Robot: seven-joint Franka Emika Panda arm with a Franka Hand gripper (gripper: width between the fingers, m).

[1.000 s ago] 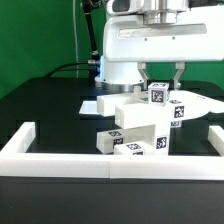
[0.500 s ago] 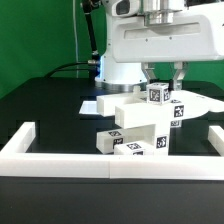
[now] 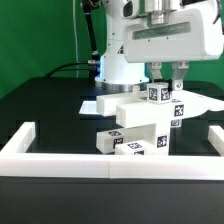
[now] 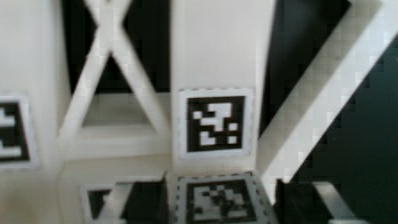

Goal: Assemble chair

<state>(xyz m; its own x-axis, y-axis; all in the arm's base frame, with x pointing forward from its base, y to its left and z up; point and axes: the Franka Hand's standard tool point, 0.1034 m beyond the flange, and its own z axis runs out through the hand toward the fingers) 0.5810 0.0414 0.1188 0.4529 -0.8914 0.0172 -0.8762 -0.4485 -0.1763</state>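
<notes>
The chair (image 3: pixel 138 112) is a partly joined stack of white blocky tagged parts in the middle of the black table. A small square post (image 3: pixel 157 94) with a tag stands on top of it. My gripper (image 3: pixel 166 80) hangs just above, a finger on either side of the post, closed on it. In the wrist view the post's tagged top (image 4: pixel 217 200) lies between the jaws, and beyond it are a tagged frame piece (image 4: pixel 217 125) and crossed white bars (image 4: pixel 103 60). The fingertips themselves are hard to make out there.
A long white rail (image 3: pixel 60 160) borders the workspace in front and at both sides. The marker board (image 3: pixel 92 104) lies flat behind the chair on the exterior view's left. The arm's white base (image 3: pixel 120 68) stands at the back.
The hand has stayed at the same height and shifted slightly toward the exterior view's right. The post has turned with the hand, and the stack has stayed in place.
</notes>
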